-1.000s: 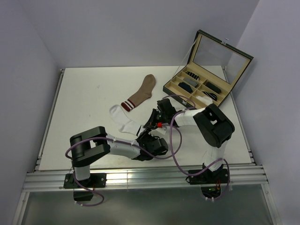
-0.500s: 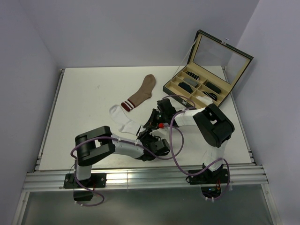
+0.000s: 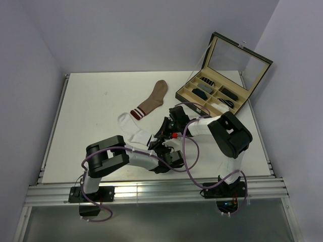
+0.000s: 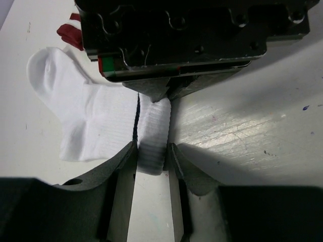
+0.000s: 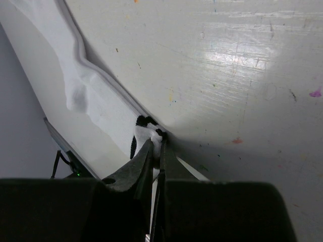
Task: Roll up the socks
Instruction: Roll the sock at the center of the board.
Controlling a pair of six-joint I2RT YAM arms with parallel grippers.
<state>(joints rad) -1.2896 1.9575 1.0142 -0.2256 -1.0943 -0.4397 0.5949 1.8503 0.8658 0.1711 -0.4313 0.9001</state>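
My left claw [image 4: 151,151] has both fingers pressed against the sides of the rolled cuff of the white ribbed fabric sock [image 4: 86,116]. Beyond that roll, the black right claw [image 4: 162,95] pinches its far end. Left of the roll, the sock's foot lies flat on the white bench [image 4: 242,126], and a red-striped cuff [image 4: 69,33] shows farther off.

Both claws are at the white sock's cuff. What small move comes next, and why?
Probably turn the pinched cuff over once toward the toe. The right gripper is shut on the cuff of the white ribbed fabric sock, the left gripper clasps the same fold, and the foot lies flat, unrolled.
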